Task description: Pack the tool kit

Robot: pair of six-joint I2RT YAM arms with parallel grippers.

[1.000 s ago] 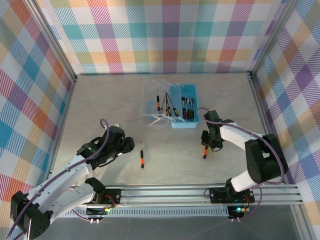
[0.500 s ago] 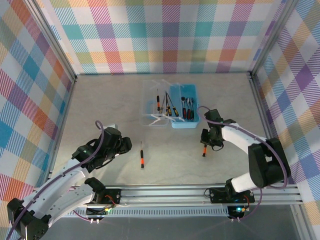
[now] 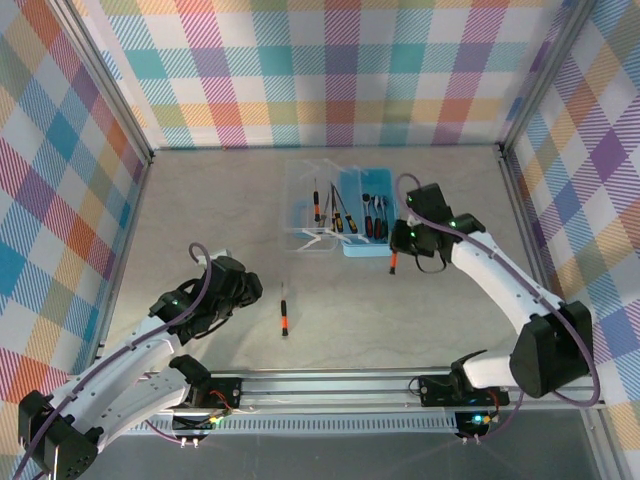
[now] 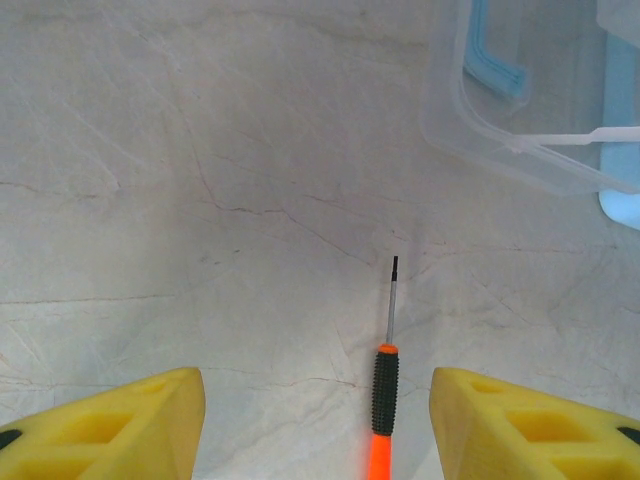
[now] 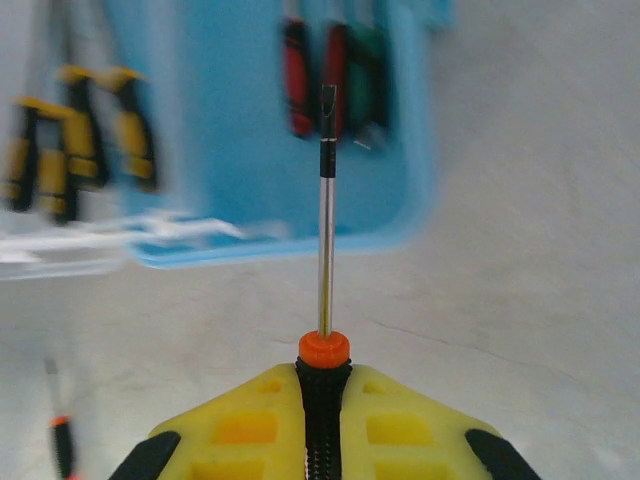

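Screwdriver (image 5: 324, 250) handle half-hidden, right end effector (image 5: 323, 388), blurred tools (image 5: 297, 75), perhaps pliers

— How's the light?
— Bright, even, with only faint shadows on the desk (image 3: 200, 220).
— Focus?
— Left wrist view crisp. Right wrist view smears the tool kit box (image 5: 240, 130); its screwdriver (image 5: 324, 220) is sharp.

Surface (image 4: 150, 150): matt, pale, veined. Lid (image 4: 520, 140): clear glossy plastic. Box (image 5: 230, 150): smooth blue plastic. Screwdriver (image 5: 325, 250), frame centre: shiny metal shaft, ribbed black grip. Fingers (image 5: 230, 428): matt yellow plastic.
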